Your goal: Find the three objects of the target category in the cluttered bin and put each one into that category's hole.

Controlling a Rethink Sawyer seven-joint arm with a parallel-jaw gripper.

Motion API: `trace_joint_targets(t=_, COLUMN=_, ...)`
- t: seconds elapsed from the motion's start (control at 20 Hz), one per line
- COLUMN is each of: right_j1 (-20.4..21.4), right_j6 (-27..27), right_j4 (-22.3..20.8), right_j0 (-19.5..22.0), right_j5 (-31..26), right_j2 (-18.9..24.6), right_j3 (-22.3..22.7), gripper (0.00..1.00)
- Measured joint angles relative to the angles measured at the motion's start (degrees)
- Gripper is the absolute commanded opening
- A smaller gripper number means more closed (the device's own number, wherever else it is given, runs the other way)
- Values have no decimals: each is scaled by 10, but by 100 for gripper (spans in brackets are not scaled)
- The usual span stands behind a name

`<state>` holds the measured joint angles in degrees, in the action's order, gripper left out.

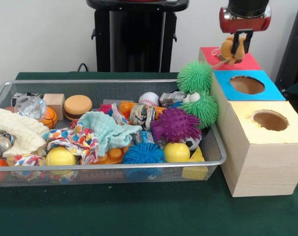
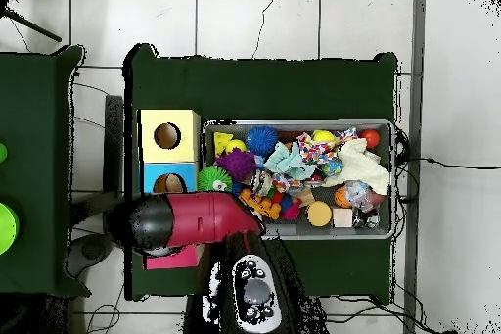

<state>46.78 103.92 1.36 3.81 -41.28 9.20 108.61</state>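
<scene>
My gripper (image 1: 236, 48) hangs at the top right of the front view, shut on a small orange-tan toy (image 1: 229, 49) with a thin cord trailing from it. It holds the toy just above the red-surround box top (image 1: 208, 53); the red hole itself is hidden behind the toy and fingers. In the overhead view the red and black arm (image 2: 186, 222) covers the gripper and most of the red surround (image 2: 174, 260). The silver wire-mesh bin (image 1: 109, 82) lies left of the boxes, full of mixed toys, and also shows in the overhead view (image 2: 294, 123).
The blue-surround hole (image 1: 247, 84) and yellow-surround hole (image 1: 270, 120) sit in front of the red one. Two green spiky balls (image 1: 195, 76) are piled at the bin's right end against the boxes, with a purple spiky ball (image 1: 176, 124) beside them. The black pedestal (image 1: 134, 34) stands behind the bin.
</scene>
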Motion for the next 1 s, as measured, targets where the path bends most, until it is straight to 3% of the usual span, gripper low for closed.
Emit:
trace_joint_targets(t=0.5, right_j1=-1, right_j6=0, right_j4=30, right_j0=-29, right_j5=0, right_j2=-18, right_j3=-1, gripper=0)
trace_joint_targets(t=1.0, right_j1=-47, right_j6=0, right_j4=40, right_j0=-30, right_j5=87, right_j2=-25, right_j3=-2, gripper=0)
